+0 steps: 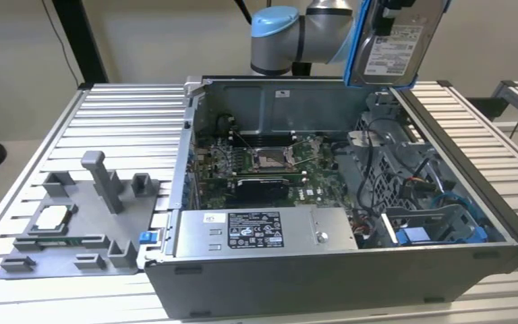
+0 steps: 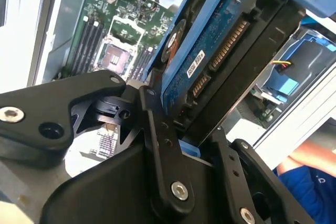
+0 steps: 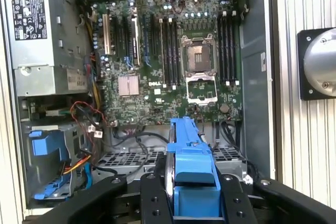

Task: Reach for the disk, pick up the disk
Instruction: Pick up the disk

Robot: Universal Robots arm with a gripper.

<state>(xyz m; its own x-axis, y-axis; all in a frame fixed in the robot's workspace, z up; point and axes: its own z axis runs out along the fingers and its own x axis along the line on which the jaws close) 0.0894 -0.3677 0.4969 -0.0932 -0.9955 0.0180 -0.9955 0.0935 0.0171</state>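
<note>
The disk (image 1: 401, 42), a silver drive with a white label in a blue bracket, hangs upright above the back right corner of the open computer case (image 1: 331, 283), clear of it. In the second wrist view the disk (image 2: 210, 51) shows its blue circuit-board side. My gripper (image 2: 186, 124) is shut on its end, and a black finger (image 2: 157, 145) presses one face. In the first wrist view the disk (image 3: 191, 161) stands edge-on between the two black fingers (image 3: 152, 198) of my gripper (image 3: 191, 190), high over the motherboard.
Inside the case lie the motherboard (image 1: 259, 162), a power supply (image 1: 259, 233) at the front and a bare blue bracket (image 1: 439, 233) in the drive bay. A grey fixture tray (image 1: 70, 229) holding a small silver chip (image 1: 52, 216) sits at the exterior view's left. A person's blue sleeve (image 2: 304, 182) is nearby.
</note>
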